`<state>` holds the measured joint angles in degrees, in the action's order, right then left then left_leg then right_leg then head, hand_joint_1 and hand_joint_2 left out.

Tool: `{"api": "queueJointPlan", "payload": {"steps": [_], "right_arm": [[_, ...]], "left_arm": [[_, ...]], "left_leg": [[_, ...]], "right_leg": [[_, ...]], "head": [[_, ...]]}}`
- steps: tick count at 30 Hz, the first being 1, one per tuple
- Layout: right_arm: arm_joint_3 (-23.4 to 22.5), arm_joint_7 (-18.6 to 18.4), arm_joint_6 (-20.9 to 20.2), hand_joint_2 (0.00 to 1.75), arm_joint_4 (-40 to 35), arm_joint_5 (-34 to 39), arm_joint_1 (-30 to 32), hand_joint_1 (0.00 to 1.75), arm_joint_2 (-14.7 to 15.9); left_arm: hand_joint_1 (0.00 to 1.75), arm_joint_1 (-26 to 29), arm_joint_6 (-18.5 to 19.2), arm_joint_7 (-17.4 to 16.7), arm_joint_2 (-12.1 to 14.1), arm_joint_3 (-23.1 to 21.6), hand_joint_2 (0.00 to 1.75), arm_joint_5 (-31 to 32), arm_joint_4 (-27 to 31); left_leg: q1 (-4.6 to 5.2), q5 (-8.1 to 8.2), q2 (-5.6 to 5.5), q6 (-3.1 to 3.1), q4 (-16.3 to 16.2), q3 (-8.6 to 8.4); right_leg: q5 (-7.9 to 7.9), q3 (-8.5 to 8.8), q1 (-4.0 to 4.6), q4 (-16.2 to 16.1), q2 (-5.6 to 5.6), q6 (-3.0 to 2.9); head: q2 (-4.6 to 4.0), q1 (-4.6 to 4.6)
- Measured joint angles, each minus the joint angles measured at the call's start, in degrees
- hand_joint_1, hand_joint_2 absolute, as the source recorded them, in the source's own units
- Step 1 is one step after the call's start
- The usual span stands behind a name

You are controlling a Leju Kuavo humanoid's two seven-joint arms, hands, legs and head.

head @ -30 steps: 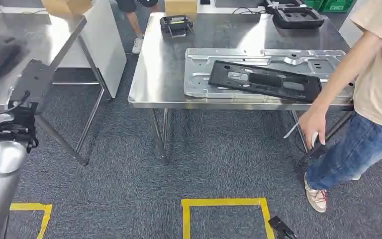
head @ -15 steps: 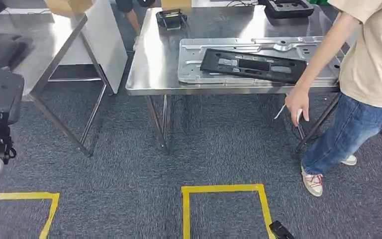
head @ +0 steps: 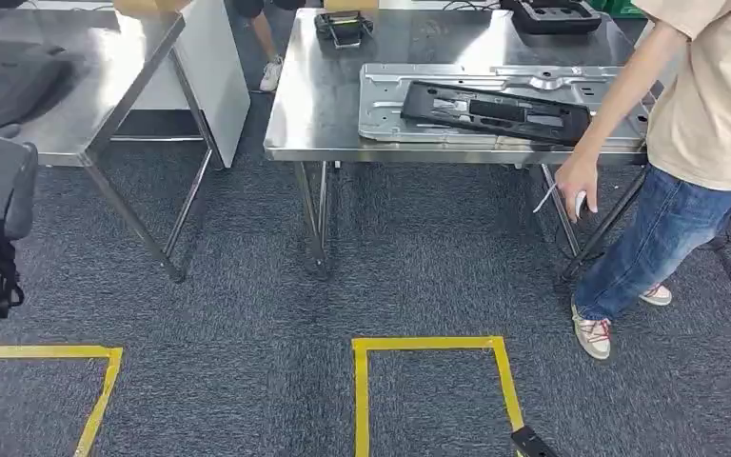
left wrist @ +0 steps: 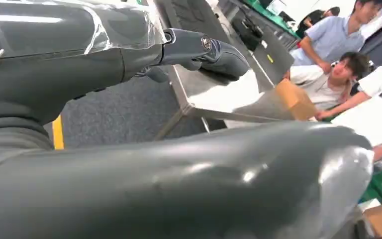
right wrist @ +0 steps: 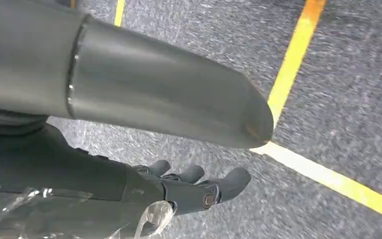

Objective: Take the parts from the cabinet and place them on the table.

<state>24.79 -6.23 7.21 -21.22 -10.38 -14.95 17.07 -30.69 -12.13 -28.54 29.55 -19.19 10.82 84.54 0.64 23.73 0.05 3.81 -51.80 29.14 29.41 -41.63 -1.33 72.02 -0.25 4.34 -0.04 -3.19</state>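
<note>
Our view has swung left; the tabletop (head: 324, 105) with the black part (head: 495, 111) sits centred, our right hand (right wrist: 189, 191) with fingers spread, empty.

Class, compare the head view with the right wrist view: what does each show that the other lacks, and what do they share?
Head view alone: a steel table carrying a grey metal panel with a black part lying on it, and a person standing beside the table. Right wrist view alone: the right robot hand hanging over the floor, fingers apart and holding nothing. Both: grey carpet marked with yellow tape.
</note>
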Motion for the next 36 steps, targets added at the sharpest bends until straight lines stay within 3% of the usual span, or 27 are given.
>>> {"api": "queueJointPlan", "payload": {"steps": [1,2,3,4,5,6,7,16,20,23,24,25,27,29,30,31,32,33,34,35,36], "right_arm": [[0.0,0.0,0.0,0.00,0.0,0.0,0.0,0.00,0.0],[0.0,0.1,0.0,0.00,0.0,0.0,0.1,0.00,0.0],[-0.1,0.3,0.0,0.00,0.0,0.0,0.0,0.00,0.0],[-0.1,0.4,0.0,0.00,0.0,-0.1,0.0,0.00,0.0],[-0.3,0.4,0.0,0.00,0.0,-0.2,-0.1,0.00,0.0],[-0.4,0.6,0.0,0.00,0.0,-0.3,-0.1,0.00,-0.2],[-0.5,0.6,0.0,0.00,0.0,-0.3,-0.1,0.00,-0.3],[-1.0,0.9,0.2,0.00,0.0,-0.2,0.5,0.00,-0.9],[-1.3,0.9,0.2,0.00,0.0,-0.2,0.7,0.00,-1.4],[-1.4,0.9,0.2,0.00,0.0,-0.2,0.7,0.00,-1.6],[-1.4,0.9,0.2,0.00,0.0,-0.3,0.7,0.00,-1.4],[-1.4,0.9,0.2,0.00,0.0,-0.3,0.8,0.00,-1.5],[-1.4,1.0,0.2,0.00,0.0,-0.3,0.8,0.00,-1.6],[-1.4,1.0,0.2,0.00,0.0,-0.3,0.9,0.00,-1.6],[-1.4,1.0,0.2,0.00,0.0,-0.3,1.1,0.00,-1.6],[-1.4,1.0,0.2,0.00,0.0,-0.3,1.2,0.00,-1.6],[-1.4,1.0,0.2,0.00,0.0,-0.3,1.2,0.00,-1.6],[-1.5,1.0,0.2,0.00,0.0,-0.3,1.2,0.00,-1.6],[-1.5,1.0,0.2,0.00,0.0,-0.3,1.2,0.00,-1.6],[-1.5,1.0,0.2,0.00,0.0,-0.3,1.3,0.00,-1.6],[-1.5,0.9,0.2,0.00,0.0,-0.3,1.3,0.00,-1.9]], "left_arm": [[0.00,0.0,0.2,0.2,0.0,0.0,0.00,-0.3,0.0],[0.00,0.0,0.4,0.5,0.0,0.0,0.00,-0.9,0.0],[0.00,0.0,0.7,0.9,0.0,0.1,0.00,-1.5,0.2],[0.00,0.0,0.7,0.9,0.0,0.1,0.00,-1.8,0.3],[0.00,-0.2,1.0,1.0,0.1,0.2,0.00,-2.3,0.3],[0.00,-0.1,1.3,1.2,0.1,0.2,0.00,-2.6,0.5],[0.00,0.0,1.4,1.3,0.1,0.2,0.00,-2.8,0.6],[0.00,0.0,-0.1,0.7,0.1,0.2,0.00,-0.8,0.6],[0.00,0.0,-0.9,0.2,0.1,0.2,0.00,0.2,0.6],[0.00,-0.1,-1.2,-0.2,0.1,0.2,0.00,0.4,0.6],[0.00,-0.1,-1.3,-0.2,0.1,0.2,0.00,0.6,0.7],[0.00,-0.1,-1.5,-0.2,0.1,0.2,0.00,0.7,0.7],[0.00,-0.2,-1.6,-0.2,0.0,0.2,0.00,0.8,0.8],[0.00,0.0,-1.6,-0.2,-0.1,0.1,0.00,1.0,0.8],[0.00,0.2,-1.7,-0.2,-0.1,0.0,0.00,1.0,0.8],[0.00,0.2,-1.7,-0.2,-0.2,0.0,0.00,1.0,0.8],[0.00,0.2,-1.7,-0.2,-0.2,-0.1,0.00,1.0,0.8],[0.00,0.2,-1.7,-0.2,-0.2,-0.1,0.00,1.0,0.8],[0.00,0.2,-1.7,-0.2,-0.2,-0.1,0.00,1.0,0.8],[0.00,0.1,-1.7,-0.2,-0.2,-0.1,0.00,1.0,0.8],[0.00,0.0,-1.8,-0.2,-0.2,0.0,0.00,1.0,0.8]], "left_leg": [[0.00,-0.05,-0.01,-0.04,-0.2,0.13],[0.00,-0.05,-0.01,-0.07,-0.5,0.22],[0.00,0.08,0.05,-0.26,-0.9,0.28],[0.08,0.03,0.18,-0.48,-0.9,0.55],[0.27,-0.01,0.14,-0.71,-1.1,0.88],[0.36,0.37,0.20,-0.79,-1.5,1.17],[0.28,0.42,0.26,0.13,-1.5,1.16],[-0.23,-0.29,0.29,-0.97,-1.1,1.18],[-0.12,-0.14,0.27,-0.81,-1.5,1.39],[0.12,-0.29,0.25,-0.69,-1.3,1.42],[-0.64,-0.97,0.31,-0.74,-0.1,0.86],[-0.83,-1.22,0.37,-0.79,0.3,0.61],[-1.01,-1.33,0.46,-0.55,0.3,0.71],[-1.03,-1.33,0.45,-0.56,0.3,0.80],[-1.10,-1.32,0.44,-0.58,0.3,0.80],[-1.21,-1.30,0.41,-0.62,0.2,0.80],[-1.41,-1.24,0.38,-0.77,0.1,0.80],[-1.73,-1.04,0.37,-1.20,-0.2,0.79],[-2.00,-0.78,0.37,-1.63,-0.6,0.81],[-2.37,-0.34,0.43,-2.31,-1.2,0.80],[-1.63,-0.43,0.28,-2.87,-1.1,1.11]], "right_leg": [[-1.19,2.08,0.01,-3.0,0.00,-0.14],[-3.35,6.05,0.01,-8.9,0.00,-0.36],[-5.07,10.87,0.02,-17.2,0.02,-0.76],[-3.82,11.57,0.21,-18.3,0.09,-1.08],[-4.49,11.21,0.70,-18.3,0.08,-1.32],[-4.58,10.97,0.47,-18.4,0.06,-1.49],[-4.56,10.94,0.58,-18.3,0.07,-1.48],[-4.81,10.75,1.15,-18.3,0.17,-2.06],[-4.82,10.72,1.03,-18.3,0.08,-2.04],[-5.12,10.81,0.84,-18.7,0.00,-1.65],[-4.91,10.81,1.39,-18.6,0.06,-1.50],[-4.09,10.47,1.06,-17.6,0.17,-1.26],[0.72,6.64,0.90,-9.2,0.28,-0.88],[4.00,2.48,0.59,-0.6,0.26,-0.30],[4.35,1.03,0.40,2.1,0.26,-0.05],[3.62,1.12,0.20,1.6,0.25,0.14],[1.18,2.69,-0.10,-2.1,0.25,0.49],[-2.19,5.70,-0.47,-8.5,0.22,0.88],[-4.55,8.17,-0.78,-13.5,0.21,1.33],[-5.05,10.46,-0.92,-18.2,0.36,1.71],[-4.81,9.96,-0.56,-16.9,0.95,1.60]], "head": [[0.00,0.02],[0.00,0.02],[0.00,0.00],[0.00,0.02],[-0.02,0.02],[0.00,0.04],[0.00,0.02],[0.00,-0.02],[0.00,-0.02],[0.00,-0.02],[0.00,0.00],[-0.02,0.04],[0.00,0.18],[0.00,0.20],[0.00,0.19],[0.00,0.18],[0.00,0.20],[0.00,0.17],[0.00,0.20],[0.00,0.17],[-0.02,0.31]]}}
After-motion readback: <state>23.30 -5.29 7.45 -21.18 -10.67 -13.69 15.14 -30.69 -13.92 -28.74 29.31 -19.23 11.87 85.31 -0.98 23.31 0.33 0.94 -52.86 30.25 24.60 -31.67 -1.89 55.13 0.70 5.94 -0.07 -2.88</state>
